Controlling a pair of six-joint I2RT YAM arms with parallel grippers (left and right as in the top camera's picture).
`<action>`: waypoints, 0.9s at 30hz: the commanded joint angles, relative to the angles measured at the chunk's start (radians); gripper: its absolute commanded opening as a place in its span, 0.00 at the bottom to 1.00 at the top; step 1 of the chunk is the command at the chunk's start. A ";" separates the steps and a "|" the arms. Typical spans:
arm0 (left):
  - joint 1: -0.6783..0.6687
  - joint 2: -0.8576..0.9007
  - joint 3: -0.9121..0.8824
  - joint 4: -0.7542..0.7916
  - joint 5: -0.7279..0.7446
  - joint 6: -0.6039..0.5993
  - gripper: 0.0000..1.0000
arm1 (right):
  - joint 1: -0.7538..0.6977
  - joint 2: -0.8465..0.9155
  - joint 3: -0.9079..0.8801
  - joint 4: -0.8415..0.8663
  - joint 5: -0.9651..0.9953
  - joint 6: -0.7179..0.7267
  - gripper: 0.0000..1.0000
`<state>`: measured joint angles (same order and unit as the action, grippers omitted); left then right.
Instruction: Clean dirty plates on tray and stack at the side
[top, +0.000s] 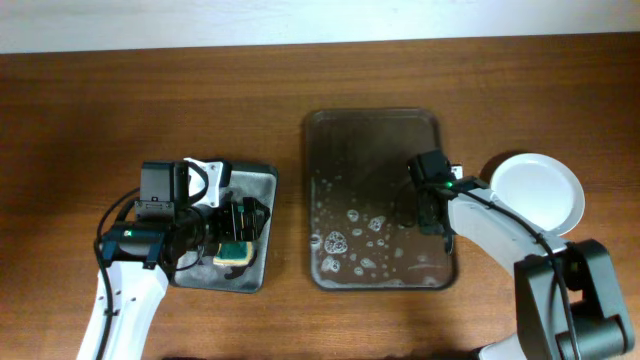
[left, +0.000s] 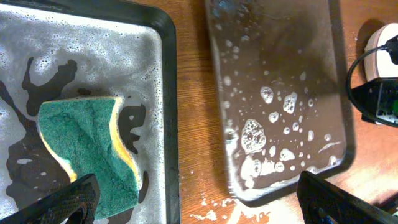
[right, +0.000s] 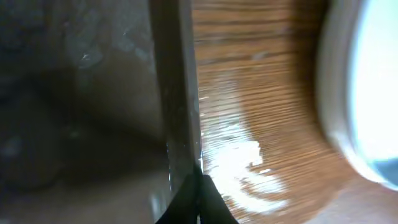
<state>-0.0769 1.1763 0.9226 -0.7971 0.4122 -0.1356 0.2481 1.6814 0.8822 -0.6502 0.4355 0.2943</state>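
Note:
The dark brown tray (top: 375, 150) lies mid-table, holding only water and soap foam. White plates (top: 537, 192) sit in a stack on the table to its right, the top one clean; the stack's rim shows in the right wrist view (right: 367, 87). My right gripper (top: 432, 212) is at the tray's right rim (right: 177, 112), its fingers (right: 199, 190) pinched shut on that rim. My left gripper (top: 240, 228) hovers open (left: 199, 196) above the green and yellow sponge (left: 87, 146), not touching it.
The sponge lies on a small black tray (top: 262, 180) covered in foam, left of the brown tray. Wet soapy patches lie on the wooden table by the brown tray's near corner (left: 249, 208) and right rim (right: 242, 162).

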 joint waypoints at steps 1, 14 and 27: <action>0.005 -0.006 0.014 0.002 0.011 0.003 0.99 | -0.016 0.051 -0.043 0.012 0.082 -0.055 0.06; 0.005 -0.006 0.014 0.002 0.011 0.003 1.00 | -0.013 -0.734 -0.025 -0.117 -0.472 -0.134 0.75; 0.005 -0.006 0.014 0.002 0.011 0.003 0.99 | -0.013 -1.308 -0.025 -0.244 -0.944 -0.164 0.99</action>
<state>-0.0769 1.1763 0.9241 -0.7971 0.4122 -0.1356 0.2379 0.3862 0.8581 -0.8936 -0.5003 0.1543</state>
